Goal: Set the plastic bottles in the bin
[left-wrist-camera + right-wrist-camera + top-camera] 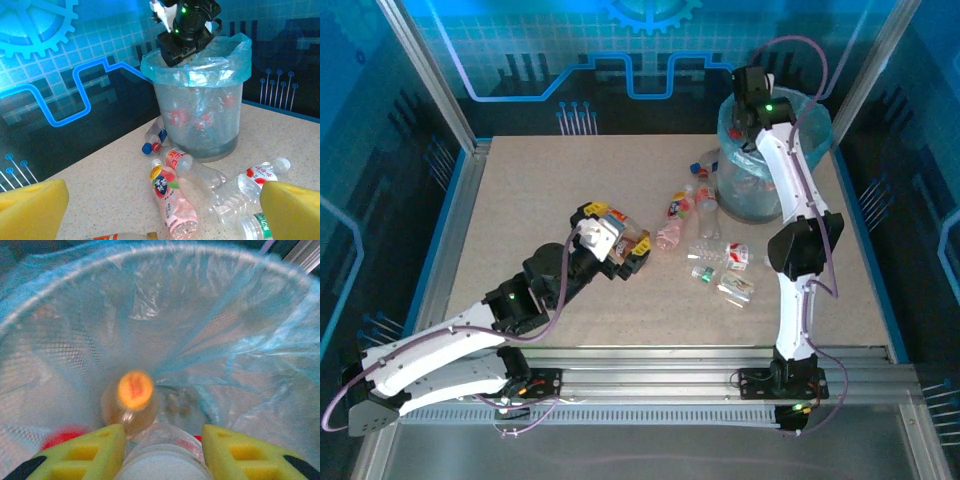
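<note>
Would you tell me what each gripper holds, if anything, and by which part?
The right gripper holds a clear plastic bottle by its neck, near the end facing the camera, above the bin. The left gripper is open and holds nothing.

Bin part-filled, loose bottles scattered beside it.
The round mesh bin, lined with a translucent light-blue bag, stands upright directly beneath the right gripper, whose pads clamp 1 clear bottle over the opening. Inside it lie red-labelled bottles and 1 amber bottle with an orange top. About 8 plastic bottles lie on their sides ahead of the left gripper, the orange-labelled bottle nearest and the blue-capped bottle just beside the bin's foot.
</note>
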You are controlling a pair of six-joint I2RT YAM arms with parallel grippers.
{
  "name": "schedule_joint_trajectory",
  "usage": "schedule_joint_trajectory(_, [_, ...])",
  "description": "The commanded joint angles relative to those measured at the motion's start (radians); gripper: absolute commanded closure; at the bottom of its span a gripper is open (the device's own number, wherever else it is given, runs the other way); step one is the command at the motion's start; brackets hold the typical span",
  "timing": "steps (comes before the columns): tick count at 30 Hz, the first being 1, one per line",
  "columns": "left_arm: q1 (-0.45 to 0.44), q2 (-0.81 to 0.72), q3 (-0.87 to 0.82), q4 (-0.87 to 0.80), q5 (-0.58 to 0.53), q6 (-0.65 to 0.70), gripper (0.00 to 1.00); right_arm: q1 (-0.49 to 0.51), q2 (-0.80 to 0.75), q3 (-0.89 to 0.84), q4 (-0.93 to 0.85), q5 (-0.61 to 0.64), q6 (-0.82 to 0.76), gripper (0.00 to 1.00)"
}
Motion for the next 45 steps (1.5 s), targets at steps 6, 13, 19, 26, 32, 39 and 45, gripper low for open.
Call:
schedule_joint_trajectory(6, [0.028, -0.013, -0.026, 0.010, 0.002, -0.034, 0.01, -0.062, -0.013, -0.169, 0.045, -0.130, 0.051, 0.79])
schedule_joint_trajectory(13, [0.036, -0.018, -0.027, 0.003, 0.007, -0.046, 0.01, -0.058, -0.026, -0.121, 0.001, -0.144, 0.047, 0.54])
schedule_joint_trajectory(19, [0.036, -0.033, -0.021, -0.015, 0.005, -0.058, 0.01, -0.024, -0.104, -0.102, -0.002, -0.118, 0.047, 0.39])
schedule_joint_trajectory(26, [0.052, -0.011, 0.042, -0.123, -0.035, -0.149, 0.01, 0.032, -0.212, -0.140, 0.027, -0.127, 0.078, 0.29])
schedule_joint_trajectory(32, [0.126, 0.067, 0.157, -0.364, -0.088, -0.334, 0.01, 0.078, -0.280, -0.137, 0.017, -0.108, 0.070, 0.24])
schedule_joint_trajectory(39, [0.303, 0.136, 0.186, -0.512, 0.055, -0.622, 0.01, 0.102, -0.376, -0.174, 0.020, -0.094, 0.035, 0.23])
schedule_joint_trajectory(45, [0.344, 0.279, 0.199, -0.589, 0.187, -0.843, 0.01, 0.210, -0.523, -0.331, 0.109, -0.088, -0.029, 0.23])
